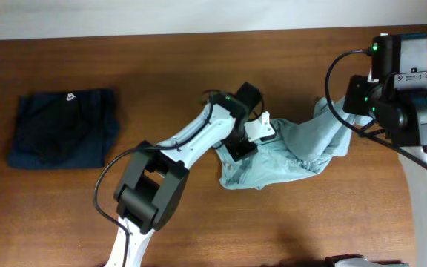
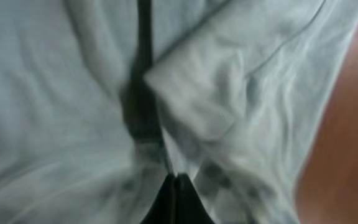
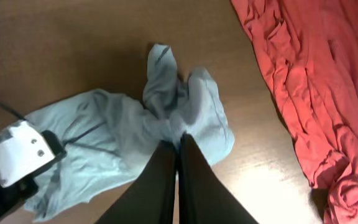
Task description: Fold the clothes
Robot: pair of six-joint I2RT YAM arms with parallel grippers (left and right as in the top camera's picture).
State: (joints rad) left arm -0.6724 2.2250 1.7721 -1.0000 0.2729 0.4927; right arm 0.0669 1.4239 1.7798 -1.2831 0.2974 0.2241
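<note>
**Both arms pinch the blue shirt; it isn't folded yet**

At the left of the overhead view, a dark garment (image 1: 64, 127) lies folded flat on the table (image 1: 199, 59), seemingly finished and set aside. At centre, the left gripper (image 2: 174, 183) presses into the shirt (image 1: 291, 152), fingers drawn together on a pinch of cloth, though the close view is too blurred to say how much. Further right, the right gripper (image 3: 179, 146) is closed on a raised bunch at the shirt's upper right end. Holding two ends would let them stretch it flat. The shirt is pale blue, crumpled, right of centre. A red cloth (image 3: 303, 74) lies upper right in the right wrist view.
</note>
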